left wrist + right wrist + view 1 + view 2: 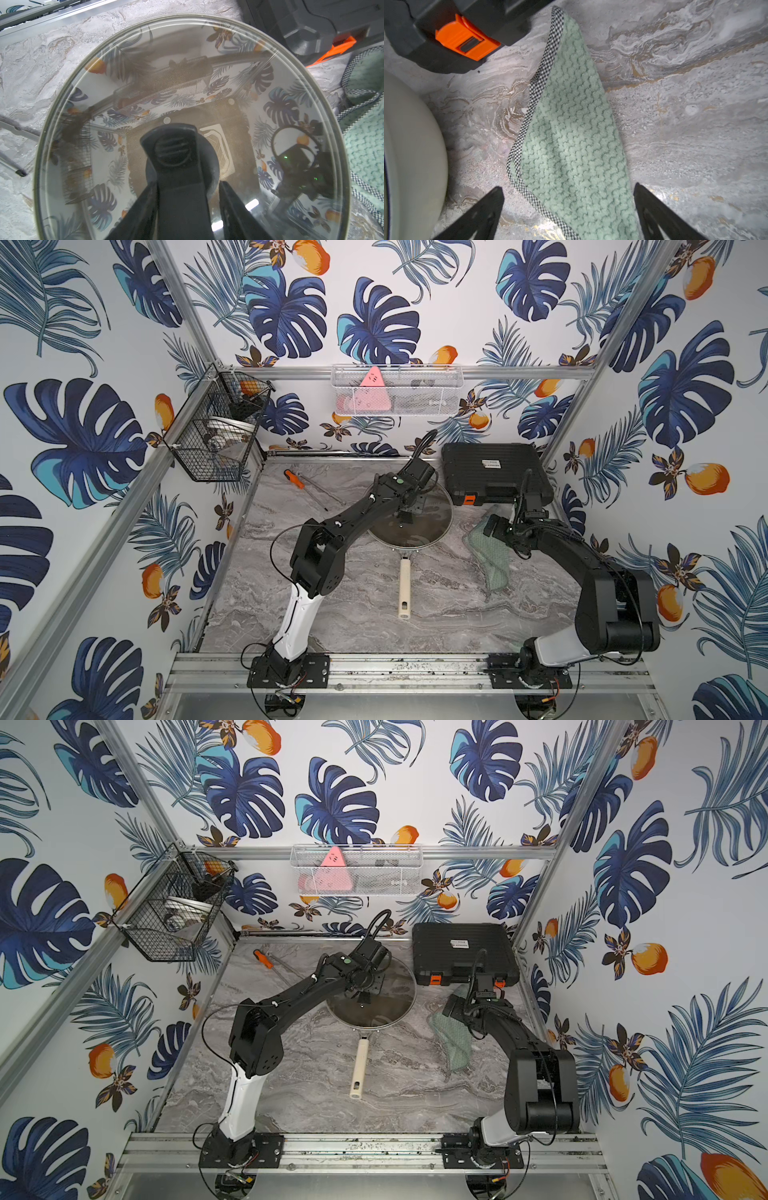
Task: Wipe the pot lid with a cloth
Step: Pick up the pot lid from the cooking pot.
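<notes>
The pot lid (430, 526) (390, 1011) is round glass with a metal rim. It rests on a brown frying pan with a cream handle (404, 589) at mid-table. In the left wrist view the glass (187, 83) reflects the walls. My left gripper (188, 185) (405, 516) straddles the lid's black handle (176, 149); one finger is against it and a thin gap shows at the other. The pale green cloth (492, 558) (571, 124) lies crumpled to the right of the pan. My right gripper (568, 187) (482, 531) hangs open over it, fingers wide on either side.
A black tool case (494, 472) with orange latches sits behind the cloth, near the lid's rim. An orange-handled screwdriver (295, 479) lies at the back left. A black wire basket (216, 435) and a white mesh basket (397, 391) hang on the walls.
</notes>
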`<act>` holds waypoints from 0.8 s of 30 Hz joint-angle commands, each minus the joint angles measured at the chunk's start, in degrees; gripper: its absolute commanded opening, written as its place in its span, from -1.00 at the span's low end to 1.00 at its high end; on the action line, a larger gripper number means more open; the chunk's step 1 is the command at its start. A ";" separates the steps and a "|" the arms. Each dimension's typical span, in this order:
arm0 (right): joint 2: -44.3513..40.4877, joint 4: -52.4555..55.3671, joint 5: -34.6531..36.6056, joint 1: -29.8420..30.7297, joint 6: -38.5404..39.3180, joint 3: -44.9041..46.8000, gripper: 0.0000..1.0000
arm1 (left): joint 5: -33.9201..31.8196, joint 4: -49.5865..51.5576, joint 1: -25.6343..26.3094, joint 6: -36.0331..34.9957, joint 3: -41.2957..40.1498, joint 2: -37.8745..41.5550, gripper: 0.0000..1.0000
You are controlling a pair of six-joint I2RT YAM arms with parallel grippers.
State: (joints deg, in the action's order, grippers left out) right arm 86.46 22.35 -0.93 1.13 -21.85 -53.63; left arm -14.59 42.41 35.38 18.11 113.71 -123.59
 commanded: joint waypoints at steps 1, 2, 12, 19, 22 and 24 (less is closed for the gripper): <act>-0.15 -0.78 -0.42 0.10 -0.29 0.10 1.00 | -0.21 0.33 -0.35 1.20 -1.20 0.34 -0.07; -0.15 -0.77 -0.40 0.08 -0.30 0.10 1.00 | -0.01 0.31 -0.38 1.28 -1.21 0.32 -0.12; 0.03 -1.08 -0.54 0.10 -0.48 0.32 1.00 | 1.42 -1.13 -0.56 1.23 -3.29 1.06 -1.00; 0.11 -1.29 -0.78 0.10 -0.51 0.45 1.00 | 2.26 -3.94 -0.49 0.25 -6.35 2.74 -1.00; 0.21 -1.42 -0.95 0.10 -0.50 0.45 1.00 | 1.95 -4.54 -0.42 -0.10 -6.85 3.21 -1.00; 0.21 -1.52 -0.93 0.10 -0.55 0.50 1.00 | 1.60 -5.91 -0.46 -0.25 -8.04 4.35 -1.00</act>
State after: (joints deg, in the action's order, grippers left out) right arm 86.52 21.96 -1.58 1.13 -21.89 -53.23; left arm -13.34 35.42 34.89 17.96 106.89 -120.20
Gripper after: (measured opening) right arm 0.999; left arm 0.352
